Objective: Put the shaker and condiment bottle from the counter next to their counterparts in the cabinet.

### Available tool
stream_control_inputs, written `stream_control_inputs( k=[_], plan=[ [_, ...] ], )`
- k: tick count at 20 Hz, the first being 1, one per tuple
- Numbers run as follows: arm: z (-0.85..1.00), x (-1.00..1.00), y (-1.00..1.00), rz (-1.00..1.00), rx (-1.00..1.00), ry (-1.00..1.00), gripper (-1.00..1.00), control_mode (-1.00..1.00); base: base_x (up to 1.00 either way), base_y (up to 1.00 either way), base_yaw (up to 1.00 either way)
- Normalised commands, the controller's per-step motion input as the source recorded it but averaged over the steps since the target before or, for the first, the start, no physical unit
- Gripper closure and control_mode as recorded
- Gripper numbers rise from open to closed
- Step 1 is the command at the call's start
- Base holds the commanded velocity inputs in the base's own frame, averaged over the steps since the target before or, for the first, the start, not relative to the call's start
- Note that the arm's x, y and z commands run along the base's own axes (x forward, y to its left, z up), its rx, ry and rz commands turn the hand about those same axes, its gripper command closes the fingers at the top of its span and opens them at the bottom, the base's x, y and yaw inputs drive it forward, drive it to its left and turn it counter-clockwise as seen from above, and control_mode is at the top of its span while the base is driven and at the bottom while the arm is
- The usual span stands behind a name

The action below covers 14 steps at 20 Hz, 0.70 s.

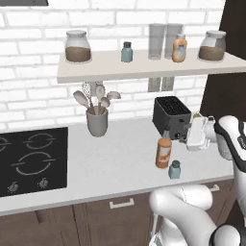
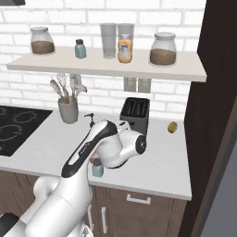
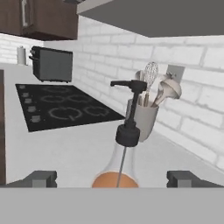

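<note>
the tool (image 3: 112, 178) stands wide open (gripping nothing), its tips still short of the condiment bottle (image 3: 127, 140). the shaker (image 1: 175, 169) sits on the surface (image 1: 110, 158) just below-beside it

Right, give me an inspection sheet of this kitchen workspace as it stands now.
Surface: pale counter, black cooktop set in at the left.
Job's things: tall orange pump bottle and small blue-grey shaker stand upright near the counter's front edge. On the shelf stand the twin shaker and the squat orange bottle.
Clutter: toaster, utensil crock, two brown-filled jars and clear tumblers on the shelf, a small yellowish item right of the toaster.
Grippers: gripper open, fingers still short of the pump bottle, not closed on it.
Cables: nothing seen.
Surroundings: white brick wall, wall outlet, dark drawer fronts.
</note>
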Motion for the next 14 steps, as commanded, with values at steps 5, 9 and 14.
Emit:
stream_control_inputs(
  k=[5,9,14],
  plan=[
    [0.0,0.0,0.21,-0.02,0.0,-0.06,-1.0,-1.0,0.0,0.0,0.0],
    [-0.06,0.17,0.08,0.0,0.0,0.0,-1.0,-1.0,0.0,0.0,0.0],
    [-0.16,0.35,0.0,0.0,0.05,0.0,-1.0,-1.0,0.0,0.0,0.0]
  ],
)
